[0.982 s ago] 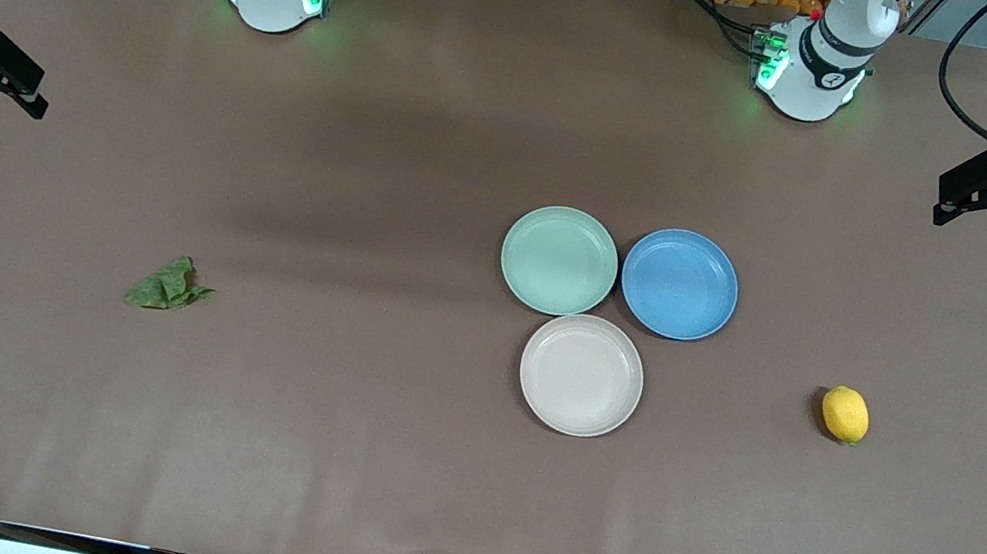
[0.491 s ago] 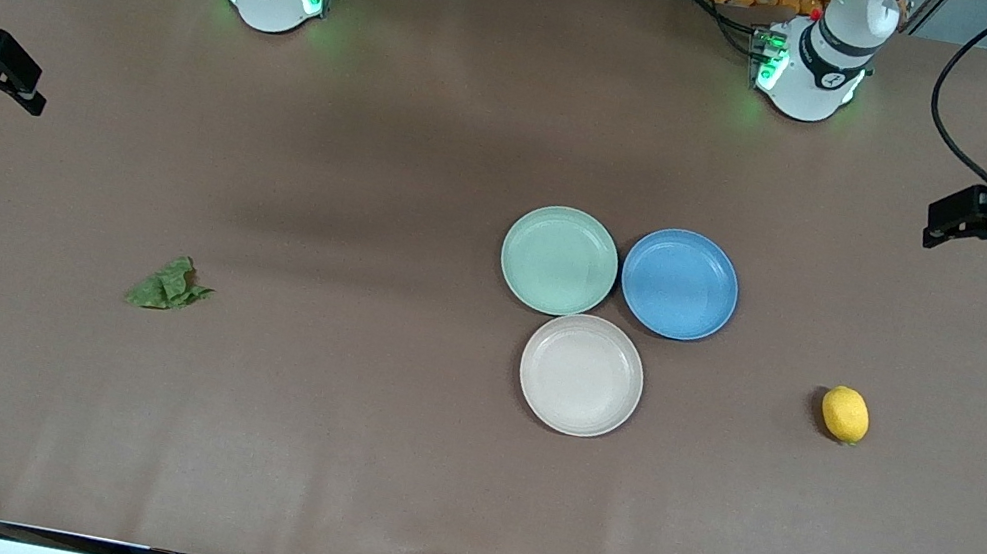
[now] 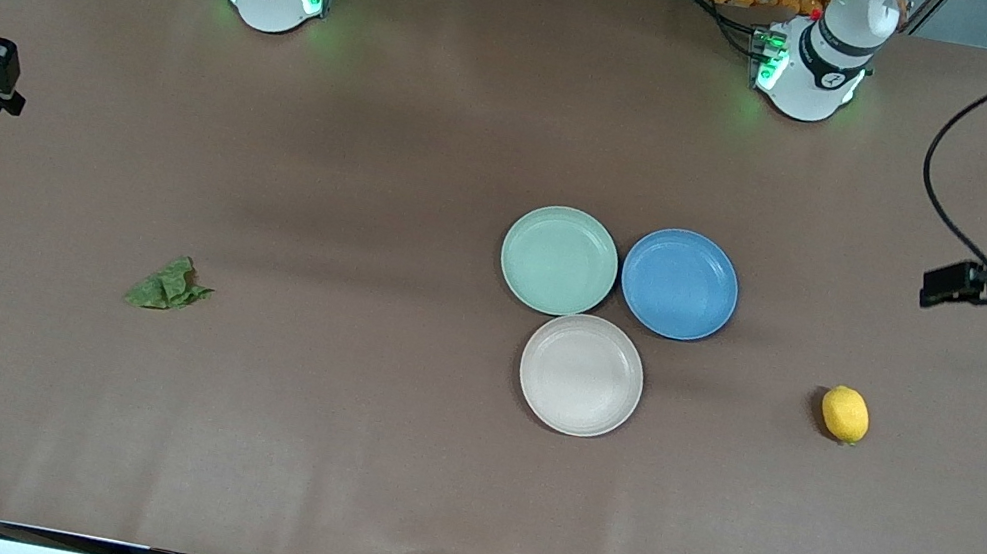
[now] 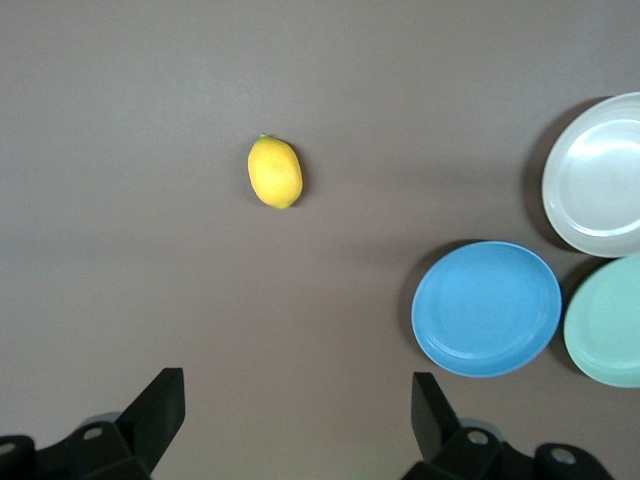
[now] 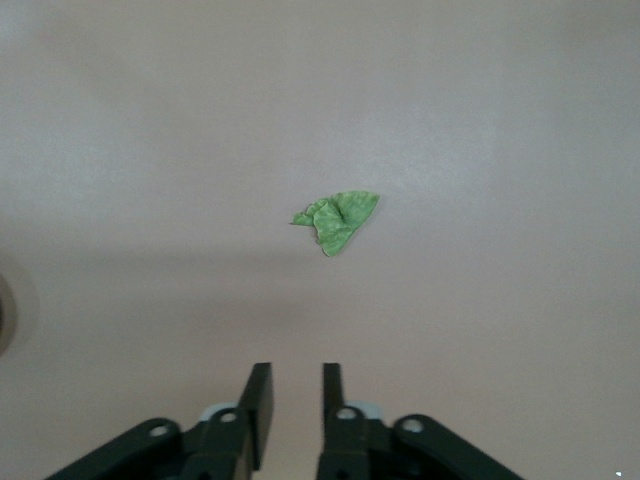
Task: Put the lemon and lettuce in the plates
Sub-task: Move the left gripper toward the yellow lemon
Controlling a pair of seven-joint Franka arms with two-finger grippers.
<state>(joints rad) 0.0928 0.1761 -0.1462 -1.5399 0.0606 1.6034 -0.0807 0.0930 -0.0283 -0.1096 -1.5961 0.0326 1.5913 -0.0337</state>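
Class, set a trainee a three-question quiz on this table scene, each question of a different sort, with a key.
1. True or false: the lemon lies in the blue plate.
2. Which plate is nearest the front camera? A mint green plate; B beige-white plate; C blue plate.
3. Fill in: the lettuce lies toward the ___ arm's end of the table.

Key: 1 false, it lies on the bare table. 2 B. 3 right.
Extra: the left gripper is open; the right gripper has its fingers nearly together, holding nothing.
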